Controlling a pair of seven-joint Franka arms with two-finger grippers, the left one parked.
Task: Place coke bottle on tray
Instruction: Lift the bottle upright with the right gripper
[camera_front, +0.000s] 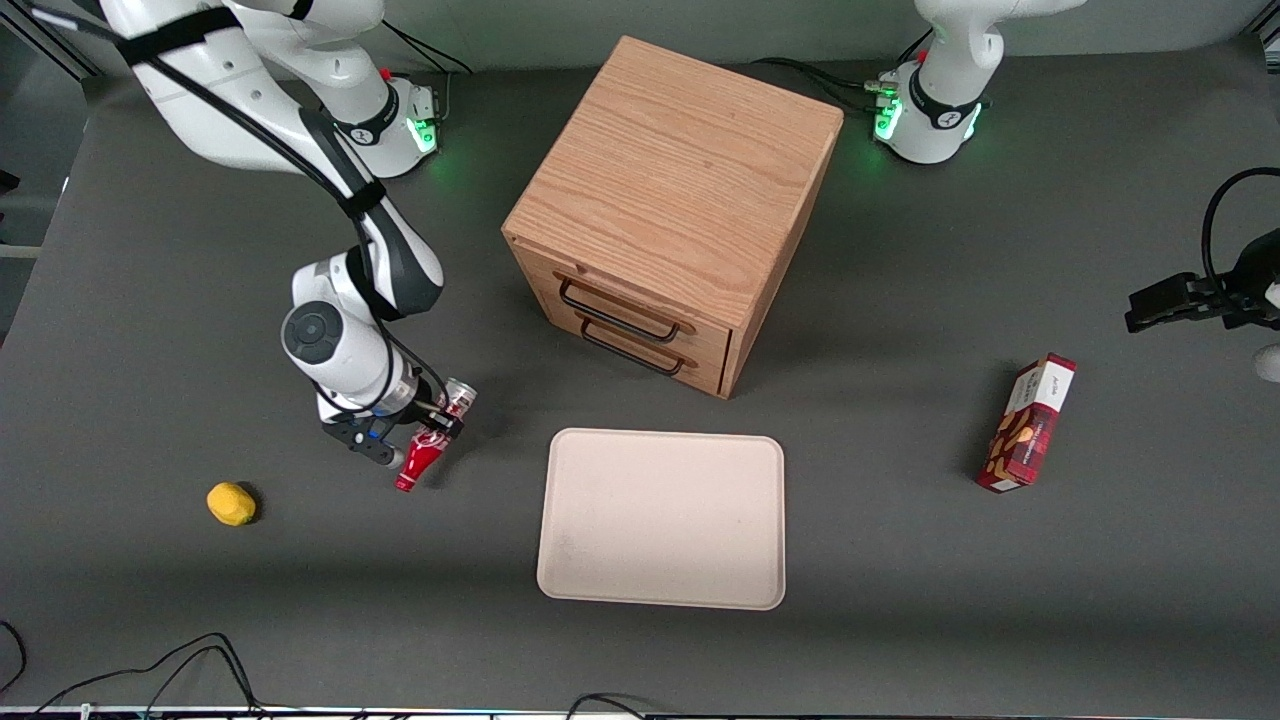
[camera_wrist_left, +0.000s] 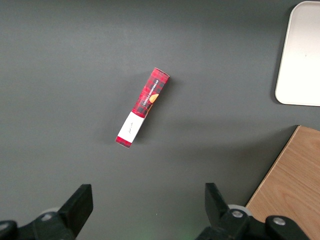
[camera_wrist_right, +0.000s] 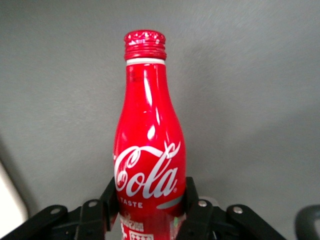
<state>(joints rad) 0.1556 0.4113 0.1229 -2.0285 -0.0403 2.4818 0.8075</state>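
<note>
Both fingers (camera_wrist_right: 197, 210) pinch the coke bottle (camera_wrist_right: 149, 150) low on its body, one dark pad on each side just under the white script, so the gripper (camera_front: 425, 432) is clamped on it. In the front view the bottle hangs tilted in that grasp, red cap pointing toward the front camera and down, silver base raised toward the wrist; whether the cap touches the table (camera_front: 900, 620) I cannot tell.

Taking the tray (camera_front: 662, 518) as the clock centre with twelve o'clock pointing away from the front camera, the held bottle sits at about nine to ten o'clock, near the tray's short edge but apart from it, off the tray entirely. A yellow lemon-like fruit (camera_front: 231, 503) lies at nine o'clock, farther out toward the working arm's end of the table, well apart from the bottle. The red snack box (camera_front: 1027, 424) rests at about three o'clock, toward the parked arm's end, well apart from the tray. At twelve o'clock stands a wooden cabinet (camera_front: 675, 200) with two dark-handled drawers (camera_front: 630, 325), turned at an angle, its front lower corner near the tray's edge.
</note>
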